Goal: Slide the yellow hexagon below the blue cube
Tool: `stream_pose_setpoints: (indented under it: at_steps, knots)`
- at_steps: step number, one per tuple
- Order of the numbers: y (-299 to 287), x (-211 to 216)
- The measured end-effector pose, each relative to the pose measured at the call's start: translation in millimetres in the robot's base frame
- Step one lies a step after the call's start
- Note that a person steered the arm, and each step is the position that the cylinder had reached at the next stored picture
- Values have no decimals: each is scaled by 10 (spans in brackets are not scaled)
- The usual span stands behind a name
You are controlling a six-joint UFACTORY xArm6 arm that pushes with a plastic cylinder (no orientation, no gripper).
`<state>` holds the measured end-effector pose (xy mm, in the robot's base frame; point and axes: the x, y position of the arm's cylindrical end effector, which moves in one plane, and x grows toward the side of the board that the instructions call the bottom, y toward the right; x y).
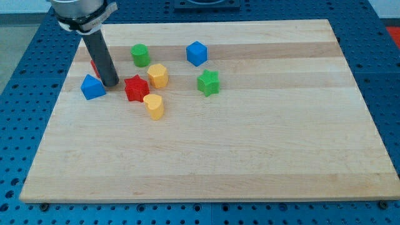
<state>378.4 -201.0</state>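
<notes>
The yellow hexagon [158,75] lies on the wooden board, left of centre near the view's top. The blue cube [196,53] sits up and to the right of it. My tip [110,84] rests on the board to the left of the yellow hexagon, between a blue triangular block [92,87] and a red star [135,88]. The tip is apart from the hexagon, with the red star between them.
A yellow heart-shaped block [154,106] lies below the red star. A green cylinder [140,55] is above the hexagon, a green star [208,82] to its right. A red block [95,66] is partly hidden behind the rod. The board [250,144] sits on a blue pegboard surface.
</notes>
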Motion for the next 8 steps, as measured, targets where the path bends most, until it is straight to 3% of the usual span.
stream_pose_setpoints:
  at_steps: [3, 8]
  knots:
    - [1036, -45]
    - [1530, -198]
